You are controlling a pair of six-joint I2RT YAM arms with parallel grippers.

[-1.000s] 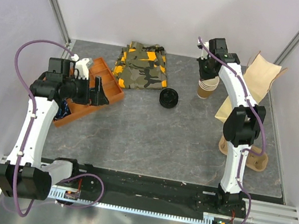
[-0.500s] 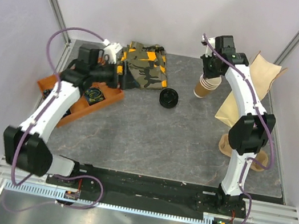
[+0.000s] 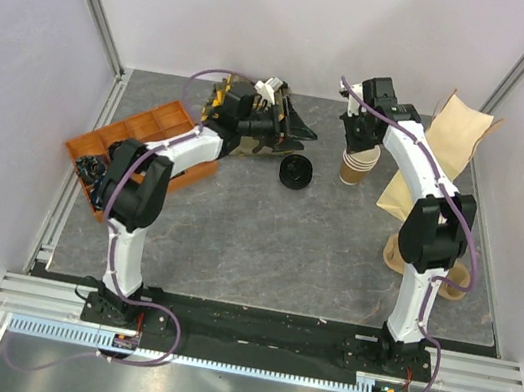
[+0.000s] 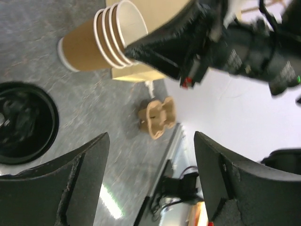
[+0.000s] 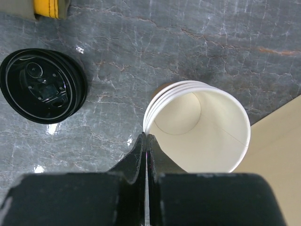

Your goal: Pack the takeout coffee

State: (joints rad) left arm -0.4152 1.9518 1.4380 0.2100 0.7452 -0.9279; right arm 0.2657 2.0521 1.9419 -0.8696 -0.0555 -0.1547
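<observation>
Since half a second ago the left gripper (image 3: 281, 118) has swung over the camouflage cloth (image 3: 254, 144), left of the paper cup stack (image 3: 356, 165), its fingers spread wide. The right gripper (image 5: 146, 137) pinches the stack's rim, and the stack is now upright. No lidded takeout coffee is visible. Black lids (image 3: 296, 172) lie just left of the stack.

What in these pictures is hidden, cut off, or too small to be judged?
Top view: the right arm covers the middle of the cup carrier; the orange tray has contents too small to name.
Left wrist view: the left edge cuts off the black lid.
Right wrist view: the shut right gripper covers part of the cup stack rim, hiding how many cups it pinches; the corner cuts off the paper bag.
</observation>
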